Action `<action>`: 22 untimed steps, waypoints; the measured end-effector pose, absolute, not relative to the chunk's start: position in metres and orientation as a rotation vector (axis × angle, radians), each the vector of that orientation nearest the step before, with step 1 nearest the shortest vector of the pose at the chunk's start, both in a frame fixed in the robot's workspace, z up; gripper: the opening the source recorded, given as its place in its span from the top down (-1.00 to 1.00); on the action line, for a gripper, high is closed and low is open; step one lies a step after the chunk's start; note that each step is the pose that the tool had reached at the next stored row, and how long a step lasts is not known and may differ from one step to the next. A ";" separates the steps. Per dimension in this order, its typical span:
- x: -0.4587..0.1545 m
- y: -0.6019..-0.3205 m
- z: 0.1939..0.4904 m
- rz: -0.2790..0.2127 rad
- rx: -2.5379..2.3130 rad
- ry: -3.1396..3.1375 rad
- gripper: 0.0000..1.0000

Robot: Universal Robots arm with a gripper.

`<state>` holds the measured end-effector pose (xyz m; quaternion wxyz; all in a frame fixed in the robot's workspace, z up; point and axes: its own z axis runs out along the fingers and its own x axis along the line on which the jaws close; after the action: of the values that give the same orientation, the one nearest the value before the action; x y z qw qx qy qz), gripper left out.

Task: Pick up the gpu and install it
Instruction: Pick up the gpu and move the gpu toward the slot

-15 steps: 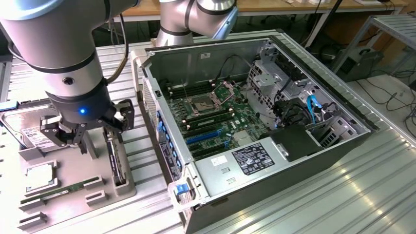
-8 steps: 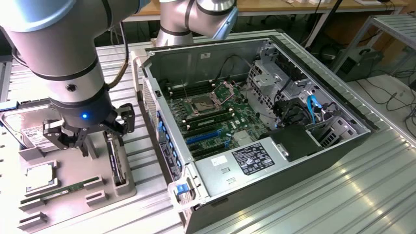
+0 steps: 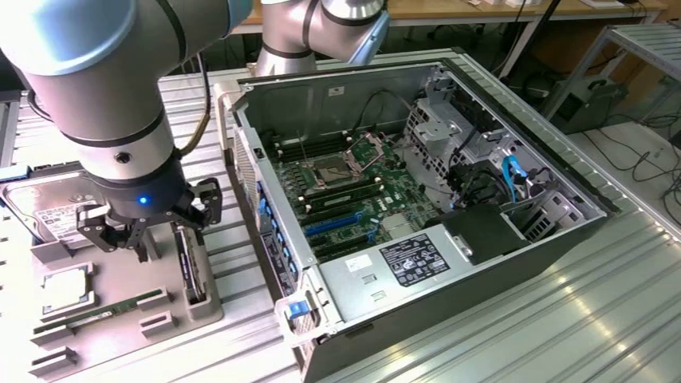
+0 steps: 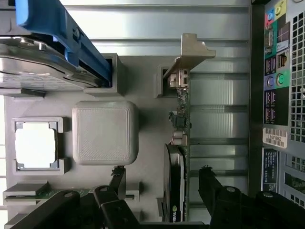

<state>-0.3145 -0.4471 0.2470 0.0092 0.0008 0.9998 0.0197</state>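
- Gripper (image 4: 163, 185): jaws stand wide and hold nothing. One black finger sits on each flat side of the gpu (image 4: 184, 125), with a clear gap on both sides. In the exterior view the gripper (image 3: 159, 231) hangs over the card's slot.
- Gpu location: it stands on its long edge in a slot of the grey fixture tray (image 4: 143, 81), at the tray side nearest the PC case. In the exterior view it shows as a thin dark blade (image 3: 193, 271). The card is not lifted.
- Placement, assessed: the edge-up seating presents the two broad faces to the fingers, so the jaws can close across the thin dimension.
- Orientation: the long axis runs level, roughly parallel to the case's side wall. The silver bracket (image 4: 191, 51) is at the end toward the hard drive (image 4: 28, 71). The black fan shroud (image 4: 174, 183) is at the end under the gripper and faces away from the case; the green board edge is on the case side.
- Tray contents: a raised square block (image 4: 105, 131), a CPU (image 4: 36, 145) in its own pocket and a RAM stick (image 3: 101, 313), each apart from the card.
- PC case (image 3: 352, 89): it lies open on the slatted bench (image 3: 532, 327). The blue expansion slots (image 3: 332, 223) on the motherboard (image 3: 399, 191) are vacant; installation is not done.
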 end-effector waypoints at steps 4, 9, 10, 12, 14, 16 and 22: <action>-0.314 -0.447 0.240 0.061 0.002 3.123 -0.44; -0.314 -0.447 0.232 0.062 0.002 3.123 -0.44; -0.314 -0.447 0.230 0.062 0.002 3.123 -0.44; -0.314 -0.447 0.227 0.061 0.002 3.123 -0.44; -0.314 -0.447 0.224 0.061 0.002 3.123 -0.44; -0.314 -0.447 0.220 0.062 0.002 3.123 -0.44; -0.314 -0.447 0.214 0.061 0.002 3.123 -0.44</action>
<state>-0.3145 -0.4471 0.2142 0.0090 0.0008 0.9998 0.0197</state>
